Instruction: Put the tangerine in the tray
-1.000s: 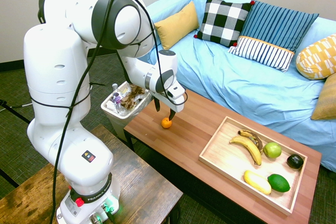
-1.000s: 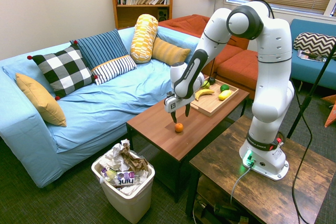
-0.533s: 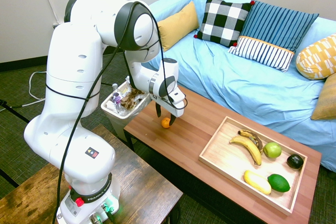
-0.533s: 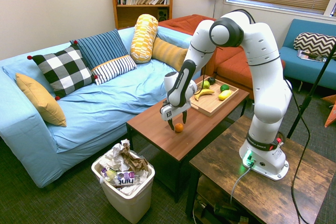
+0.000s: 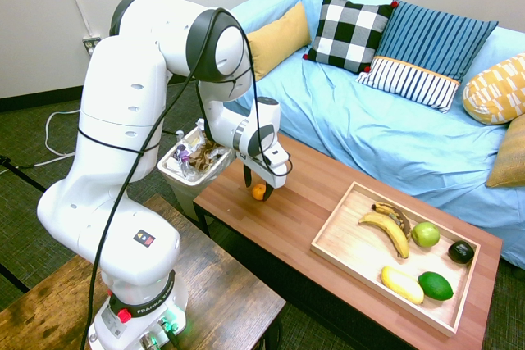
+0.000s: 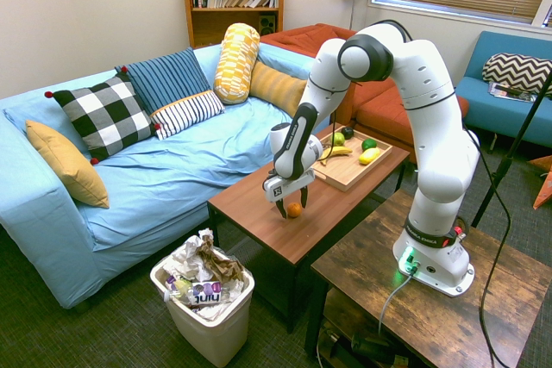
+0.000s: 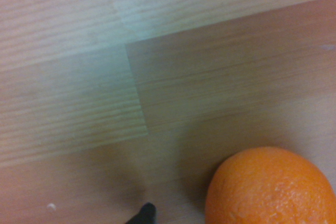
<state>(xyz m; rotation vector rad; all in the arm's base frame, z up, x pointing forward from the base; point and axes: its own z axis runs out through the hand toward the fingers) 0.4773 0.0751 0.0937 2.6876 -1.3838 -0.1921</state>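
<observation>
- One tangerine point(image 5: 258, 192) is sitting on the counter point(image 5: 289, 202), well apart from the tray point(image 5: 332, 222).
- If the fingers are closing off-centre, the round fruit could be rolling away, perhaps over the nearby counter edge.
- A grip too high on its curve could be slipping during the lift.
- Fruit already lying in the tray could be knocking it aside on release.
- The claw point(image 6: 292, 207) is standing wide open, its fingers straddling the tangerine; it is gripping nothing, and whether either finger is touching, I cannot tell.
</observation>
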